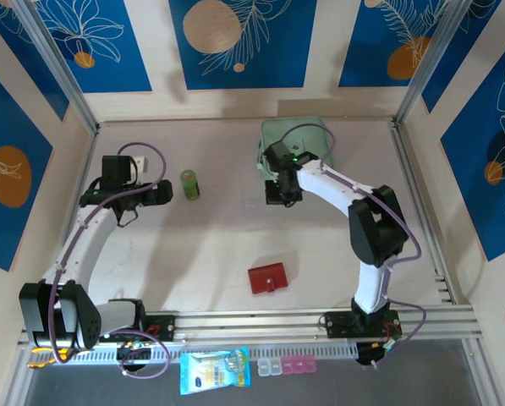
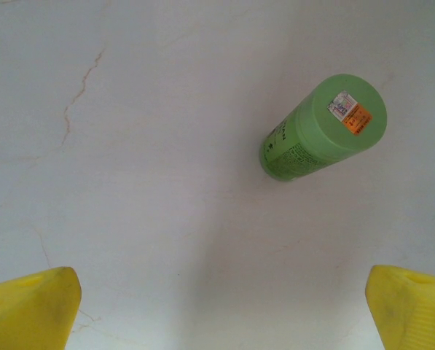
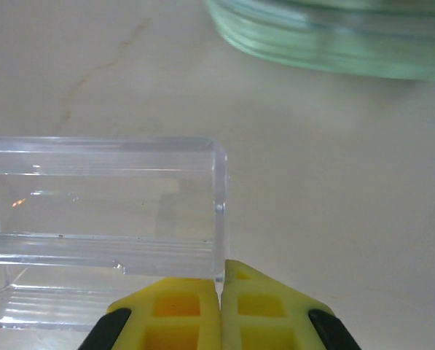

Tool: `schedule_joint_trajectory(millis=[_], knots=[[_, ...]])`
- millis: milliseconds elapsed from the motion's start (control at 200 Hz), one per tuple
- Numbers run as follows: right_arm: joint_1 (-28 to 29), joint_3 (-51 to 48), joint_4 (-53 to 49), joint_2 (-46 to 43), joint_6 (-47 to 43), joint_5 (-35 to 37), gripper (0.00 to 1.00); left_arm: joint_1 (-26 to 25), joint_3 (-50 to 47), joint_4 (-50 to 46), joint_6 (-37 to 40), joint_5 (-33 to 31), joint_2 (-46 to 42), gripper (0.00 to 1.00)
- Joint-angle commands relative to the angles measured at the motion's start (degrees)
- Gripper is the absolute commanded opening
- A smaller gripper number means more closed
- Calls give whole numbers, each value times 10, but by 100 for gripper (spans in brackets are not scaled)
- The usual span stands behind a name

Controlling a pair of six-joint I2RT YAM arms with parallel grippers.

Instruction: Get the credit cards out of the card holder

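Yellow right gripper (image 3: 221,281) low near pouch (image 3: 334,36)

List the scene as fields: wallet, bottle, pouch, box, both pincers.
wallet: red, on the table toward its near edge, untouched
bottle: green, upright, ahead of left pincer
left pincer: open, empty
right pincer: shut at the box's edge, near the pouch
box: clear, looks empty
pouch: mint-green, far side

The card holder (image 1: 267,278), small and dark red, is seen lying flat at six o'clock on the table (image 1: 210,245).
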Motion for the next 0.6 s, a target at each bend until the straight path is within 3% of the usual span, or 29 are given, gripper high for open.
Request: schedule_joint_trajectory(millis=[0,225,595], knots=[[21,74,-58,47,35,23,3,6,-5,-10,3,1,-12,100],[35,173,-91,133,67,28,3,6,-6,-14,3,-2,-14,100],[40,216,-112,175,77,52,4,6,-9,-17,7,-7,-15,100]])
